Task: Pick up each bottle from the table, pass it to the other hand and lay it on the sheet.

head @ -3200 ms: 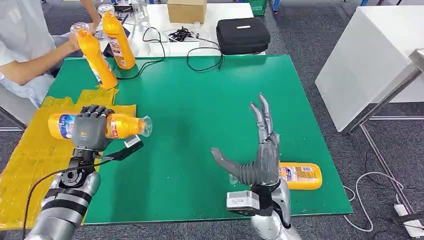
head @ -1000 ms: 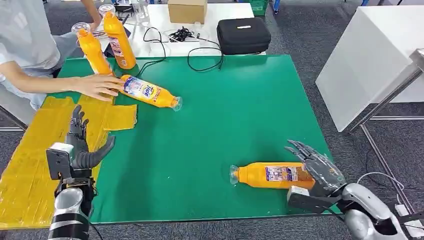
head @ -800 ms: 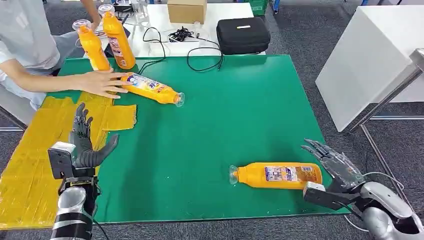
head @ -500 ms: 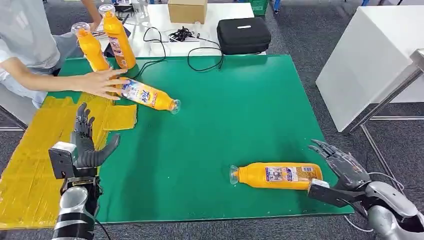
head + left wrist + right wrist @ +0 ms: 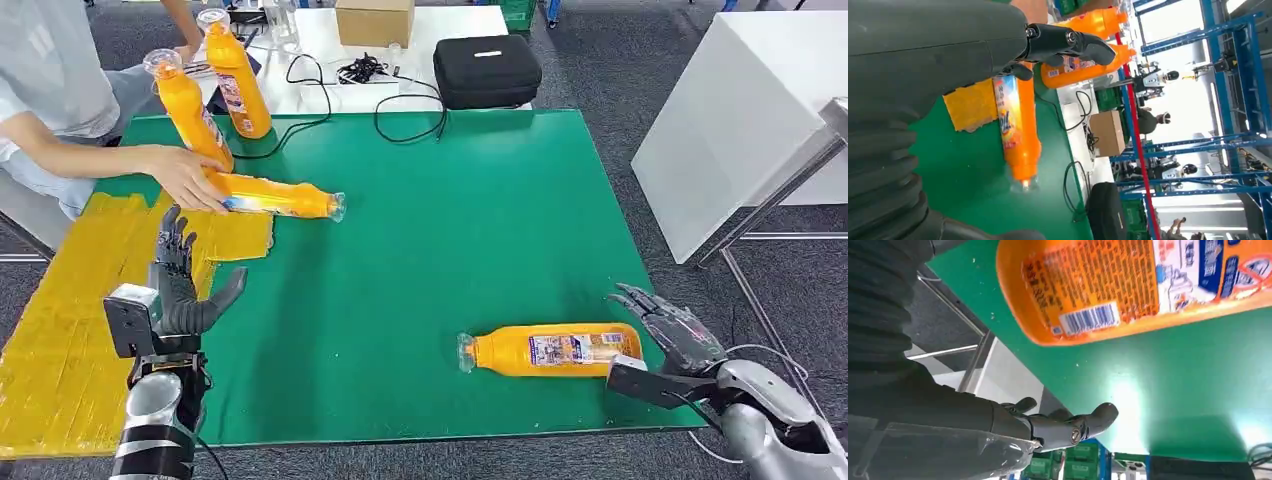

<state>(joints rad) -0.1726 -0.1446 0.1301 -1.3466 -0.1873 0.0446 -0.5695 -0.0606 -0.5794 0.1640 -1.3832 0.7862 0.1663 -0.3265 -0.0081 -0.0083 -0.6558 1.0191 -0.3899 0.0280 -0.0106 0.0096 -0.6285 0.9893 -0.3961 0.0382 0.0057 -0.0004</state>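
Observation:
An orange bottle [image 5: 550, 350] lies on its side on the green table mat [image 5: 430, 250] near the front right; its base fills the right wrist view as orange bottle [image 5: 1138, 285]. My right hand [image 5: 675, 335] hangs just past the bottle's base, fingers spread, holding nothing. Another orange bottle [image 5: 275, 196] lies at the edge of the yellow sheet [image 5: 70, 300], under a person's hand [image 5: 185, 175]; the left wrist view shows this bottle [image 5: 1020, 135]. My left hand [image 5: 180, 290] is raised over the sheet, fingers apart and empty.
Two orange bottles [image 5: 235, 70] stand upright at the mat's far left corner. Behind the mat a white table holds a black case [image 5: 486, 68], a cardboard box [image 5: 373, 20] and cables. A person [image 5: 50, 90] sits at the left. A white cabinet [image 5: 740, 110] stands right.
My left hand has let go of its bottle and drawn back over the sheet. The person has rolled that bottle to the edge of the sheet. My right hand has dropped beside the near bottle's base.

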